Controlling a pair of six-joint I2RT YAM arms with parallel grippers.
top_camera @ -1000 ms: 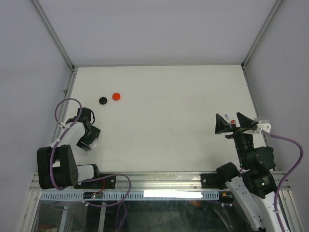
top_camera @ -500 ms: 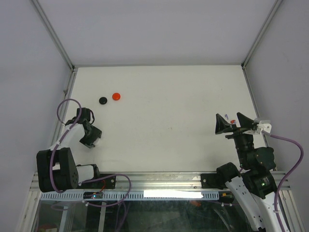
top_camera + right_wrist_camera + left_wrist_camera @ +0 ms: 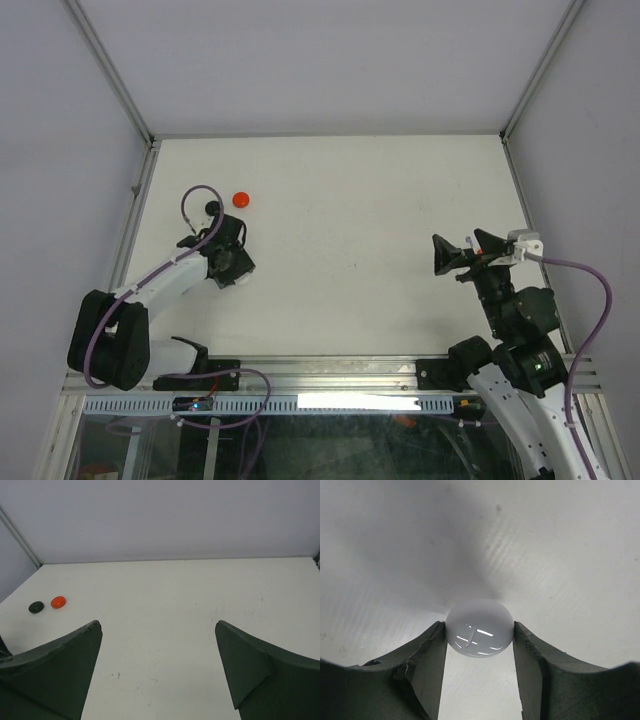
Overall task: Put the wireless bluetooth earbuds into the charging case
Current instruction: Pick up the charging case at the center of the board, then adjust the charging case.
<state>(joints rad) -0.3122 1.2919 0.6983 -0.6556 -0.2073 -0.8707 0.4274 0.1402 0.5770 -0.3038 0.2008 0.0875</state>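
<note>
"Did you catch that? Left arm swung in from the table's (image 3: pixel 380 200) side rail, and the left gripper (image 3: pixel 236 268) ended up farther out over the white top, carrying something."

"What was it holding?"

"A small white glossy dome, the charging case (image 3: pixel 479 628) by my guess. Both fingers were pressed against its sides, clenched on it. Whether it sat on the surface or hung just above, I could not tell."

"And the other arm?"

"The right gripper (image 3: pixel 468 256) had shifted a little too, near the right edge, with its jaws spread wide and nothing between them."

"So where were the earbuds?"

"Just beyond the left gripper, toward the back: the black earbud (image 3: pixel 213 208) and the red earbud (image 3: pixel 241 200) lay side by side, close together but apart, and neither was touched. The case had come near them, well apart from the right gripper, so I would say loading had not yet begun."
</note>
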